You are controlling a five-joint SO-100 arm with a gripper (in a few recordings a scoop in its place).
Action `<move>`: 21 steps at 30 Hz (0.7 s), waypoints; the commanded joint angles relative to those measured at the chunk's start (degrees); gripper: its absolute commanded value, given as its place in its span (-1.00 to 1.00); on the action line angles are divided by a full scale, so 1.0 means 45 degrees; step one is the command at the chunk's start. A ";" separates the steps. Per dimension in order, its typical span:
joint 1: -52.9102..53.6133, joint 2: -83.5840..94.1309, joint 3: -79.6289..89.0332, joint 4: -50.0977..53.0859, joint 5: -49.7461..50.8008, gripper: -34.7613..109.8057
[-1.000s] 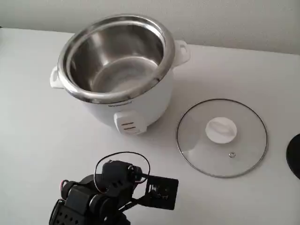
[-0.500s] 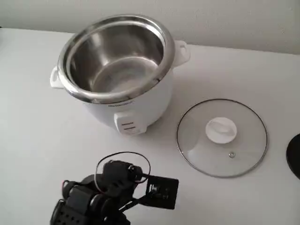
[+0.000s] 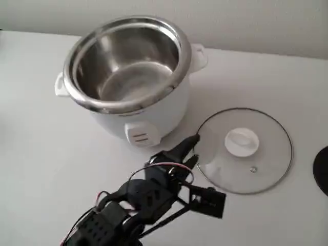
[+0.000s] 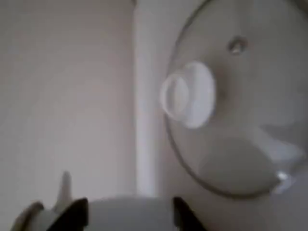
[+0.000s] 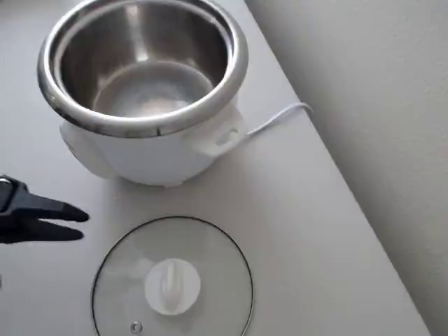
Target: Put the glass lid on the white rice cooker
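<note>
Glass lid (image 3: pixel 243 150) lies flat on the table (image 3: pixel 41 154), knob (image 3: pixel 241 142) up, just right of the white rice cooker (image 3: pixel 130 77), whose pot is open, ready for it. Gripper (image 3: pixel 193 149) sits at lid's left rim, empty, jaws about half open and still opening, aimed toward the knob, prob. lining up for a grab.

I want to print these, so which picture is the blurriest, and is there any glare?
The wrist view is the softest: the glass lid and its white knob look hazy and out of focus. The fixed view is sharper, though the gripper is a little smeared. In the overhead view the rice cooker has bright reflections on its steel rim, and the light is otherwise even with faint shadows.
</note>
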 commanded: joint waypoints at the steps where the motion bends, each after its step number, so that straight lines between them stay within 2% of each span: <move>1: 0.0703 -0.9160 -0.4277 -0.4297 0.0312 -0.17; 7: 0.1074 -1.2813 -0.7559 -0.4648 0.0312 -0.17; 19: 0.1094 -1.5918 -1.1230 -0.4395 0.0312 -0.18; 21: 0.1133 -1.6270 -1.1777 -0.4121 0.0293 -0.24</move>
